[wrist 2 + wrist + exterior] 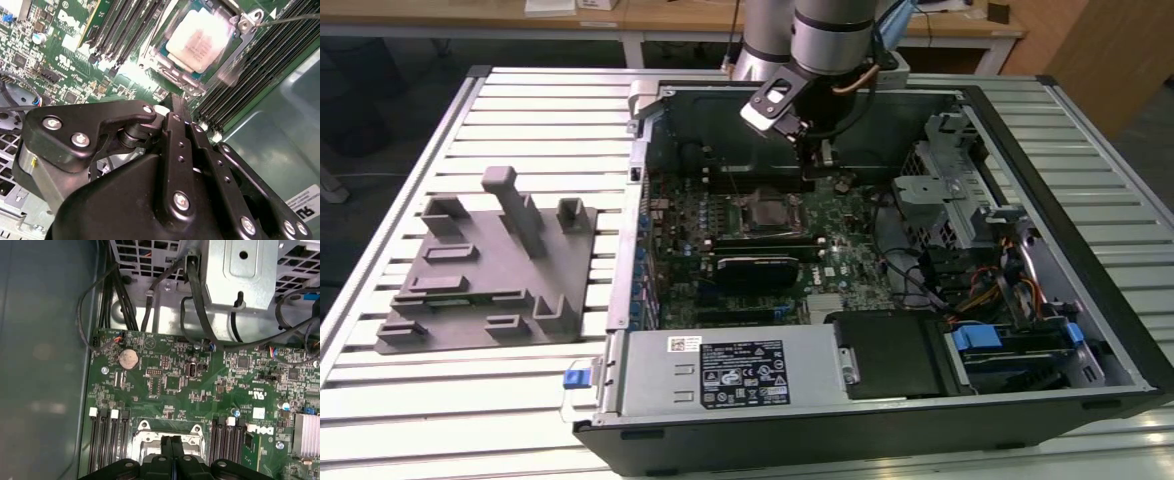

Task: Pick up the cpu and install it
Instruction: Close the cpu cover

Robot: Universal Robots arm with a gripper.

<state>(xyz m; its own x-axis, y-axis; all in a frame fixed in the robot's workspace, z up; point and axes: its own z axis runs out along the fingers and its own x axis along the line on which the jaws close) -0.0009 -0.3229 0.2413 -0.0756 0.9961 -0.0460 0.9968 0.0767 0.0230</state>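
The cpu (pixel 200 39), a flat square chip with a silvery top, lies in the socket frame (pixel 243 24) on the green motherboard (pixel 60 45). My gripper (pixel 174 101) is shut with nothing between its black fingers, and its tip hangs a short way off the chip, above the board. In the first wrist view the gripper (pixel 171 441) hovers just over the socket frame (pixel 145 432), its fingers pressed together. In the exterior view the gripper (pixel 823 172) points down into the open computer case, just behind the black socket (pixel 770 208).
The open computer case (pixel 1067 330) lies on a slatted metal table (pixel 520 110). A grey moulded tray with upright posts (pixel 494 270) sits at the exterior view's left. Memory slots (pixel 110 440), loose cables (pixel 200 300) and a metal drive cage (pixel 961 200) surround the socket.
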